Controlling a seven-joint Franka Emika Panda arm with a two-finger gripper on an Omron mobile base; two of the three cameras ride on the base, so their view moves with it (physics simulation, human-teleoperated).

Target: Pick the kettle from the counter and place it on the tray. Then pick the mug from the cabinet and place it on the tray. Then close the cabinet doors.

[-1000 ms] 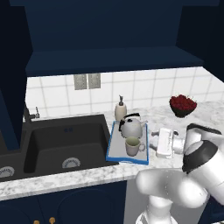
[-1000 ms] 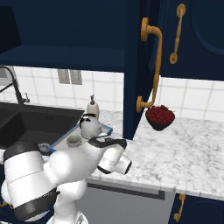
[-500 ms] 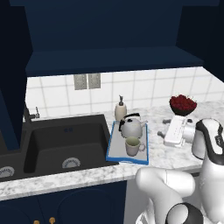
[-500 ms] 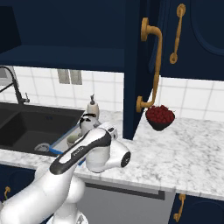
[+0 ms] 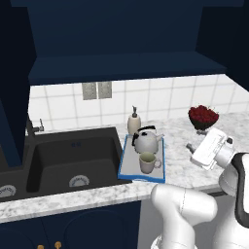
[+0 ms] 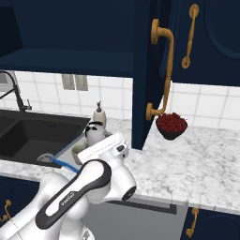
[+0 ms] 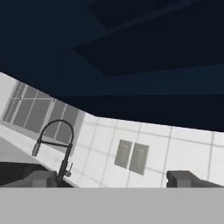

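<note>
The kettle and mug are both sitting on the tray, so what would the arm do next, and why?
Probably swing toward the open cabinet door and push it shut. The kettle and mug already sit on the tray, and the gripper is open and empty.

Home kitchen: sink [image 5: 73, 160], faucet [image 7: 57, 148], tiled wall [image 5: 160, 99], navy cabinet [image 5: 121, 44].

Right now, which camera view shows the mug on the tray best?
The left base view: the mug stands in full sight on the tray, in front of the kettle. In the right base view the robot's arm hides most of the mug. The hand view looks up at the wall and cabinet instead.
</note>
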